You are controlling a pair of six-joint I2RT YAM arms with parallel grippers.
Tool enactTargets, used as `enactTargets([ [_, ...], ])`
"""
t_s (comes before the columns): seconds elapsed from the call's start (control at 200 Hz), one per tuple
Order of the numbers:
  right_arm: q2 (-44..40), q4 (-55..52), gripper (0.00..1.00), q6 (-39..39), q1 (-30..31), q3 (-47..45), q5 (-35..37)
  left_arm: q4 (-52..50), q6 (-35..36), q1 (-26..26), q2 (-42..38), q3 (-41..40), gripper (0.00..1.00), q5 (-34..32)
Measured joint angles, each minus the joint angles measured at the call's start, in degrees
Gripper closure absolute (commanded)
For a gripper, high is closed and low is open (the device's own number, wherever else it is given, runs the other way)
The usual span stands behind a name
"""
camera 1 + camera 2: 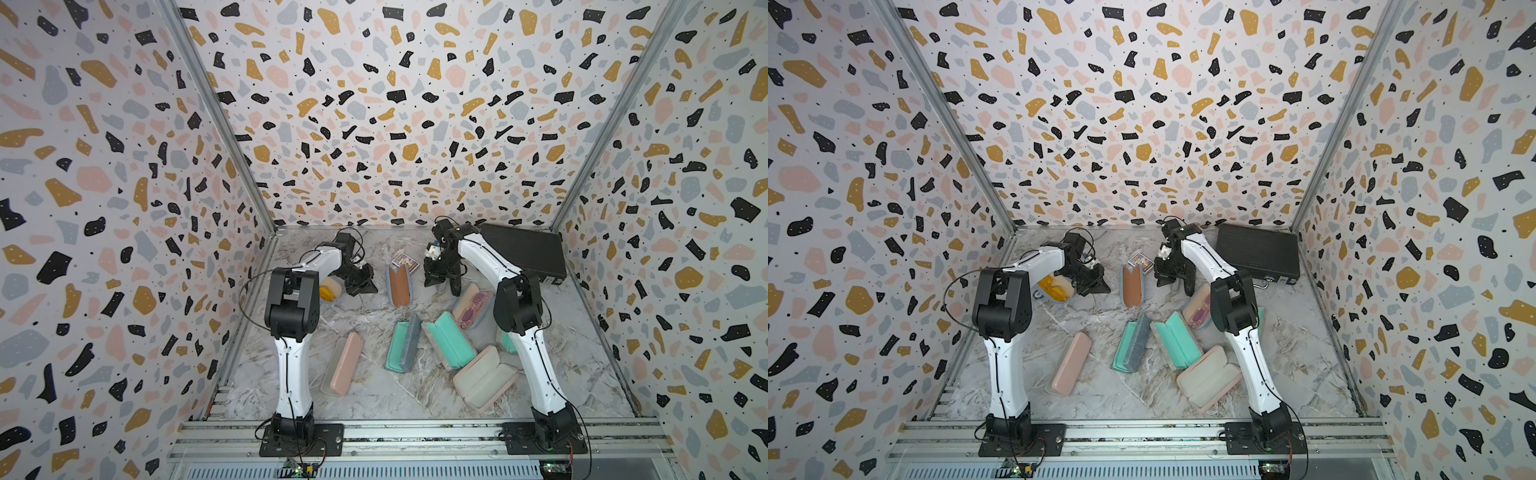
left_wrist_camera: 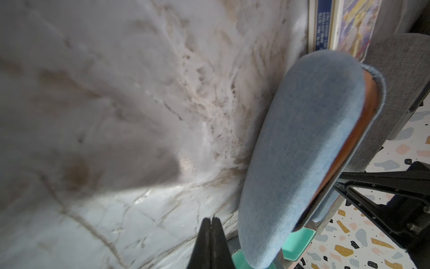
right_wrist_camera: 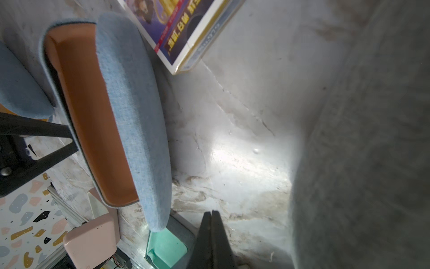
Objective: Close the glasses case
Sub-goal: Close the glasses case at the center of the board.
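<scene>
Yellow-filled case (image 1: pixel 328 291) half behind left arm (image 1: pixel 320 259)

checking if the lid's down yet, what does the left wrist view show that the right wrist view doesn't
Only left wrist: the blue fabric glasses case from its outer shell, orange lining a mere sliver. Only right wrist: that lining broadly exposed. Both: the two grippers, the case ajar, a purple-and-gold card box, a mint-green case, the marble table.
</scene>
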Motion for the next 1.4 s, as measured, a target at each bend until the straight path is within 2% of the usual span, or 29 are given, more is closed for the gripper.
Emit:
enactTargets([
  [0.36,5.0,-0.7,0.99,-1.2,1.1,3.7,-1.7,-1.6,0.4,-3.4,4.9,5.4,1.00,-1.0],
  [0.636,8.2,-2.1,0.97,-3.1,1.5,9.7,-3.6,-4.7,1.9,-4.0,7.6,11.0,1.00,-1.8],
  [1.031,9.7,-2.8,0.96,-5.3,2.6,12.3,-6.5,-8.4,3.8,-5.0,10.4,15.8,1.00,-2.9],
  [1.397,10.0,-3.1,0.96,-7.3,3.2,12.4,-7.4,-10.9,6.0,-5.7,10.9,16.9,1.00,-4.3],
])
